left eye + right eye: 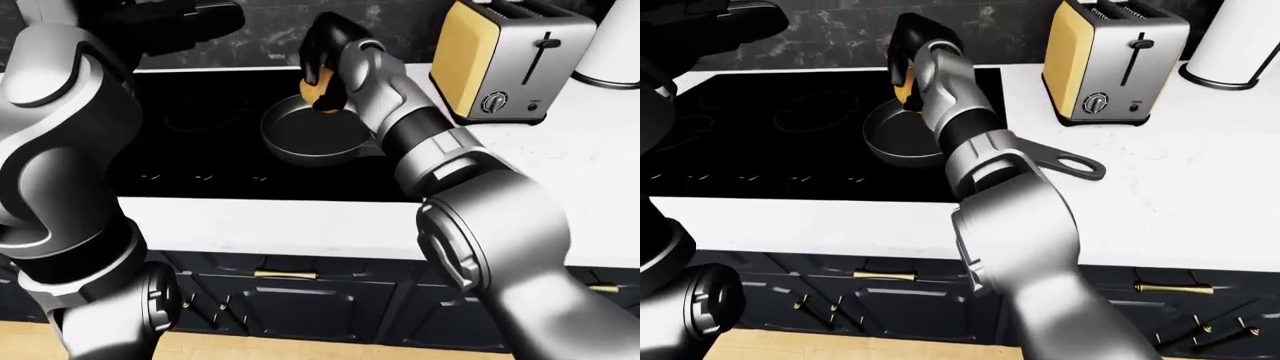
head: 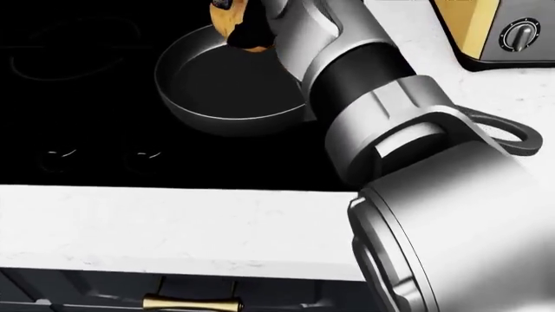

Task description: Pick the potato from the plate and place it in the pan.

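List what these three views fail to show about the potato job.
- The plate: in none of the views.
- The potato: mostly covered by the right hand in every view; cut by the top edge in the head view.
- The pan: its handle runs under the right forearm.
- The left hand: dark at the left-eye view's top; fingers unreadable.

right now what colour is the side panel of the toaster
Yellow, on a silver toaster; the left-eye view shows it best.

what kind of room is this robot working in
Most likely a home kitchen: a black cooktop set in a white counter, a pan on it, and a yellow-sided toaster nearby, with dark cabinets below.
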